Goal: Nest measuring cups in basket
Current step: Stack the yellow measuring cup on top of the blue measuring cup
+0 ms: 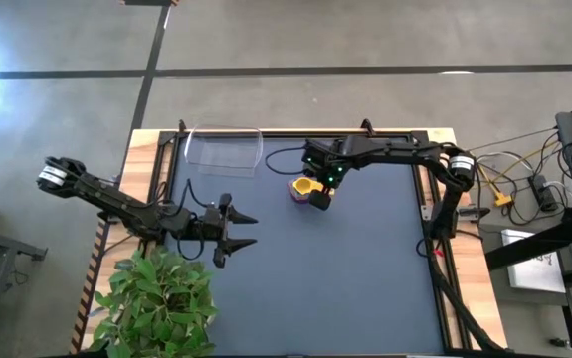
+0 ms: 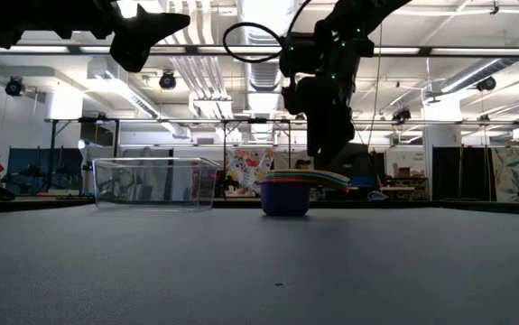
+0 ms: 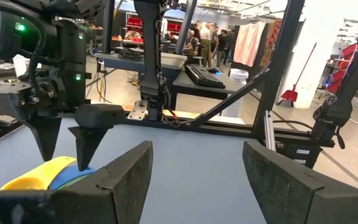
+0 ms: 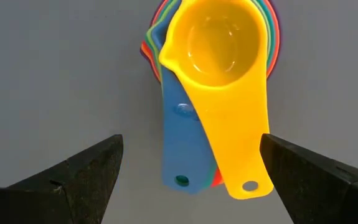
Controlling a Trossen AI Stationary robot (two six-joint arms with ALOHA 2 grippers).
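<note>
- Nearest to the right wrist camera you see the right gripper; its two dark fingers are spread wide, one on each side of the handles, and they touch nothing.
- Between those fingers lies the stack of measuring cups, nested one inside the other, with the yellow cup on top and a blue handle just beside the yellow handle.
- You can see edges of red, green and orange cups around the yellow one, but you cannot count all the cups.
- From above, the stack stands on the dark table, outside the basket and near it.
- At table height, the basket is clear and holds no cup; the stack stands apart from it.
- Your right gripper hangs just over the stack.
- Your left gripper waits over the table near the plant, well apart from the cups, and its fingers are also spread and hold nothing.
</note>
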